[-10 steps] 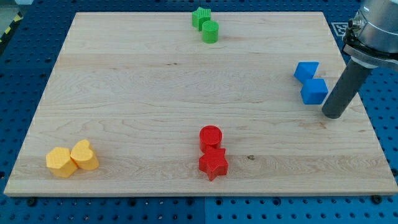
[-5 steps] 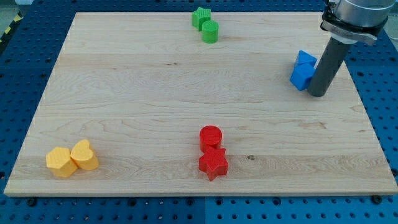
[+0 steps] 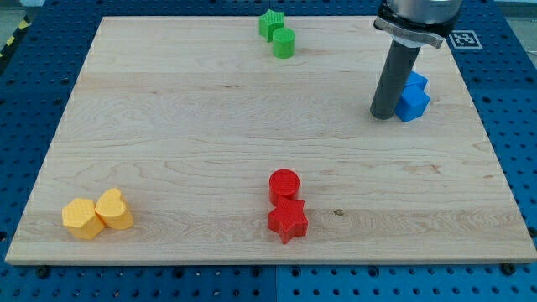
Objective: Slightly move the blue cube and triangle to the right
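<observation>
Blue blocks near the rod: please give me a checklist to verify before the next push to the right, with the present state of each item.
1. My tip is on the left side of the blue blocks: ok.
2. Tip touches the blocks: cannot tell; the rod covers their left edge.
3. The two blue blocks sit together as a pair: ok, though which is the cube and which the triangle is hard to tell.
4. Bare board remains on the view's right of the pair for a slight push: ok.
5. No other block lies in the push path: ok; the green pair, red pair and yellow pair are far away.
</observation>
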### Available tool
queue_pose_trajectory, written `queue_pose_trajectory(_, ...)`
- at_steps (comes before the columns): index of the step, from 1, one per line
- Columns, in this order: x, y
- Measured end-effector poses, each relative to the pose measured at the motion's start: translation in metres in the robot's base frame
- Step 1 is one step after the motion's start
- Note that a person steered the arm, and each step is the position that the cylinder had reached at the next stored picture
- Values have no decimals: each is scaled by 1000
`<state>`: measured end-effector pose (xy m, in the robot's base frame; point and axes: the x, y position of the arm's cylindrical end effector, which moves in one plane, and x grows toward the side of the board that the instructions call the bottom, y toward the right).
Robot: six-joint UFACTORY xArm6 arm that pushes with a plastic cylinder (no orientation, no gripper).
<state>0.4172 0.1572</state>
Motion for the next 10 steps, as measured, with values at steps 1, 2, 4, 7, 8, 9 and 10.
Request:
queue_pose_trajectory(1,-2,0)
queue_pose_trajectory(2,-8,14)
queue_pose_trajectory(4,-11,32)
queue_pose_trajectory(7,-59,-27)
queue_pose_trajectory(8,-59,-27)
queue_pose_trajectory(9,-59,-11)
queue_pose_trajectory(10,-59,9)
